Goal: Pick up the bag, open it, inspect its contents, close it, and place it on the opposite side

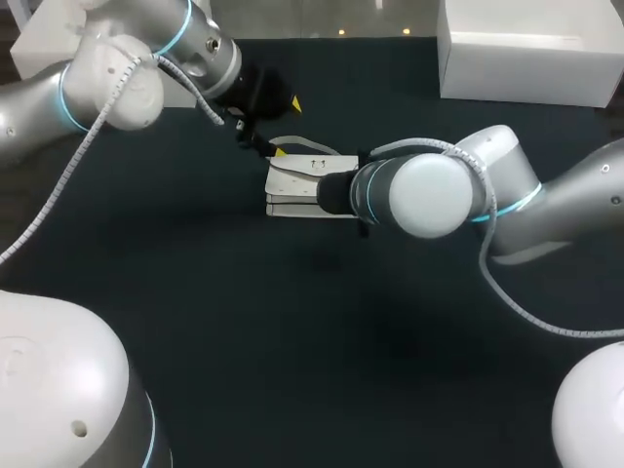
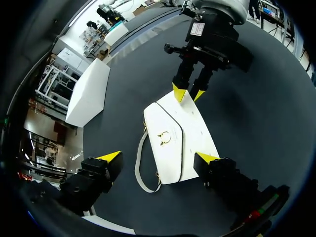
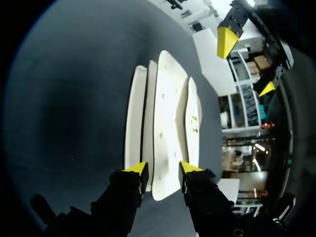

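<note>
A white handbag (image 1: 297, 180) with a flap and a small emblem lies on the dark table (image 1: 244, 331), its strap (image 2: 140, 168) looped beside it. My left gripper (image 2: 158, 158) hangs above the bag (image 2: 170, 140), fingers wide open on either side and clear of it. My right gripper (image 3: 163, 169) slants down at the bag's (image 3: 168, 113) end, and its yellow fingertips (image 3: 139, 169) are closing on a narrow part of that end from two sides, not yet pressing it. The left wrist view shows the right gripper (image 2: 188, 94) at the bag's far end. In the head view my right wrist hides those fingers.
A large white box (image 1: 531, 49) stands at the back right of the table and another white box (image 1: 39, 44) at the back left, also seen beside the bag as a white box (image 2: 89, 91). Dark bare tabletop stretches in front of the bag.
</note>
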